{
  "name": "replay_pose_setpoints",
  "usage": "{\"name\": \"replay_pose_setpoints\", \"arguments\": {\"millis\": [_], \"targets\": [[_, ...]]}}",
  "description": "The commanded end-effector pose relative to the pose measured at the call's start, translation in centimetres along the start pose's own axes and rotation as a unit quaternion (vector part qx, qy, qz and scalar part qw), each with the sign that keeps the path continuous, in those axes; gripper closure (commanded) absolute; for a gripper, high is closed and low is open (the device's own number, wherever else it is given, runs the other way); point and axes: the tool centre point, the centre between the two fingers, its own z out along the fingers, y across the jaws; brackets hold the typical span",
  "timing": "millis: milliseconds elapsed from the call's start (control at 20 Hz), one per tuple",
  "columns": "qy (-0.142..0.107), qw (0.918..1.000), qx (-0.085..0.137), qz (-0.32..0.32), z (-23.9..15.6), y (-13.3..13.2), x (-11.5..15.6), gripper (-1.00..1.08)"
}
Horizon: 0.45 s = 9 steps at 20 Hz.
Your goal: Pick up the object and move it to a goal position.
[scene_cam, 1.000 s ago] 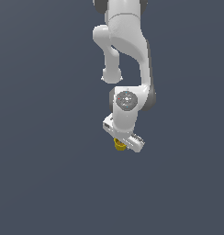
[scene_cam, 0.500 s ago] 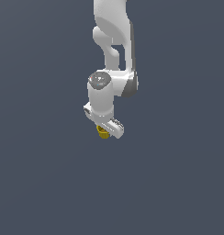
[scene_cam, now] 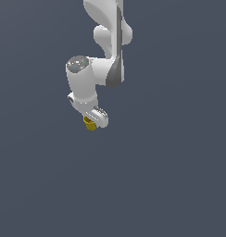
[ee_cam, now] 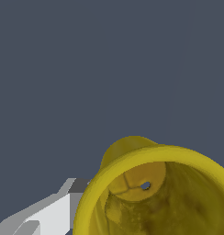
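Observation:
The object is a small yellow cup (scene_cam: 90,123) with a round hollow top and a darker inside. In the exterior view it sticks out just below the white gripper (scene_cam: 92,121), which is shut on it, well above the grey floor. In the wrist view the cup (ee_cam: 155,193) fills the near corner, its open rim facing the camera, with one white finger (ee_cam: 49,213) beside it. The other finger is hidden behind the cup.
The white arm (scene_cam: 105,51) reaches down from the top of the exterior view. A plain dark grey surface (scene_cam: 170,176) lies all around; no goal marker shows.
The arm has swung toward the exterior view's left and risen, carrying the yellow cup with it. The wrist has turned, so the hand now points at a different angle.

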Motion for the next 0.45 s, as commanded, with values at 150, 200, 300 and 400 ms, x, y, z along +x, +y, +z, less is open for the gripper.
{"name": "replay_pose_setpoints", "arguments": {"millis": [150, 200, 300, 400], "targets": [[0.001, 1.0000, 0.000, -0.001, -0.80, 1.52, 0.35, 1.08], [0.001, 1.0000, 0.000, -0.001, -0.81, 1.51, 0.38, 1.08], [0.001, 1.0000, 0.000, -0.001, -0.73, 1.29, 0.40, 1.08], [0.001, 1.0000, 0.000, -0.001, -0.67, 1.14, 0.39, 1.08]]}}
